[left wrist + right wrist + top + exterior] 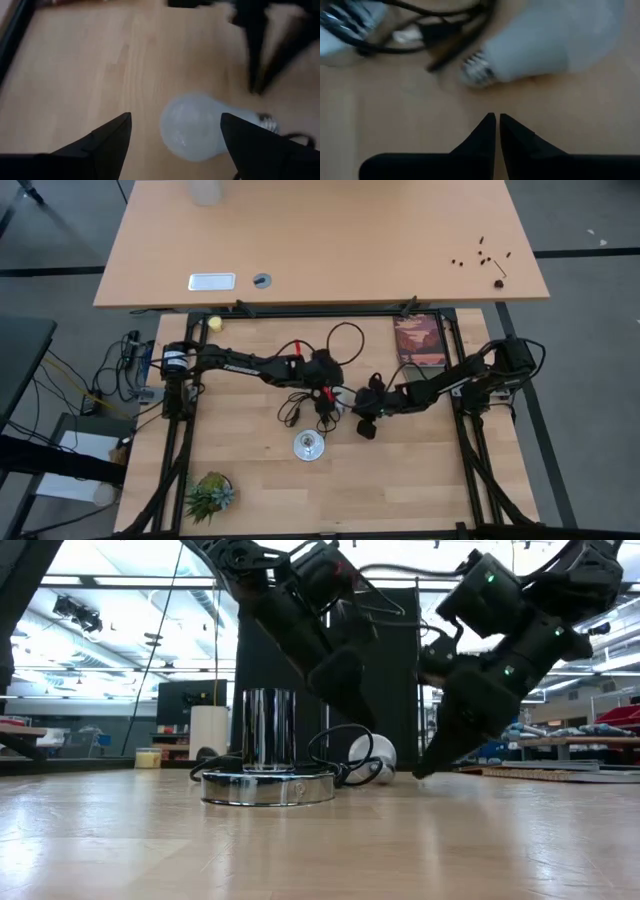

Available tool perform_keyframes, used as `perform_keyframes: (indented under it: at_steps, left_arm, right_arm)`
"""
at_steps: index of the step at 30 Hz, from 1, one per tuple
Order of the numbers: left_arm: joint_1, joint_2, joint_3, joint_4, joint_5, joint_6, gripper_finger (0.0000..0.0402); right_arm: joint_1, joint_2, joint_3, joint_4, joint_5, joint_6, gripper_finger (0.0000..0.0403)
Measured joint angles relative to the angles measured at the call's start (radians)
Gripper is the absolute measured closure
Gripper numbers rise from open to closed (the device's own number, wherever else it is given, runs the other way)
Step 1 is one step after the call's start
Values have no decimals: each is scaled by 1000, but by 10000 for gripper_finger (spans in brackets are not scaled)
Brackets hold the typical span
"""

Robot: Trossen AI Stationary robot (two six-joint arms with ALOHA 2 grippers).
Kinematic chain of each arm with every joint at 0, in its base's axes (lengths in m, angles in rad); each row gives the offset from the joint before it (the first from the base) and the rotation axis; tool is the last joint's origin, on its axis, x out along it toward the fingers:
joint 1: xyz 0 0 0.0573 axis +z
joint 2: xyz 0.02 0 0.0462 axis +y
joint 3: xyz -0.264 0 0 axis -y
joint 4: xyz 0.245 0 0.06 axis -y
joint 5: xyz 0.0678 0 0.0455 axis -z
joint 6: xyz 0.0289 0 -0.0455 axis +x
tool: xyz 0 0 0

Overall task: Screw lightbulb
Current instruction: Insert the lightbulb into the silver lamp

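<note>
The lightbulb [192, 132], white with a silvery screw base [266, 122], lies on its side on the wooden table, a little behind the round silvery socket disc [268, 787] and to its right. My left gripper [176, 117] is open above the bulb's glass end, one finger on each side, and I see no touch. My right gripper [497, 117] is shut, its tips low over the table just short of the bulb's screw base [477, 70]. In the high view both grippers meet at the table's middle, left [333, 400] and right [363, 420].
The socket's black cord [318, 375] loops across the table to the left of the bulb and lies close to its screw base [445, 35]. A brown box [418, 340] sits at the far right, a small green plant [210, 495] at the near left. Bare wood lies near the front edge.
</note>
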Motion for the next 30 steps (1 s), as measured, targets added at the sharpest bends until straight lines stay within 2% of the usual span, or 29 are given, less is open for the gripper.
perform_keyframes:
  at_steps: [4,9,16,22,28,30]
  left_arm:
    - [1,0,6,-6,-33,83,92]
    - [7,0,7,-114,-52,100,92]
    - [-14,0,6,-226,-51,108,92]
    - [-42,0,6,-239,-70,199,92]
    - [-66,0,6,-248,-81,378,92]
    - [-67,0,6,-242,-81,438,92]
  right_arm:
    - [-37,0,0,-24,22,32,369]
    - [-73,0,0,-23,104,31,369]
    - [-114,0,0,108,107,-98,368]
    - [-150,0,0,217,33,-204,368]
    - [-173,0,0,134,-152,-166,370]
    - [-172,0,0,116,-172,-162,370]
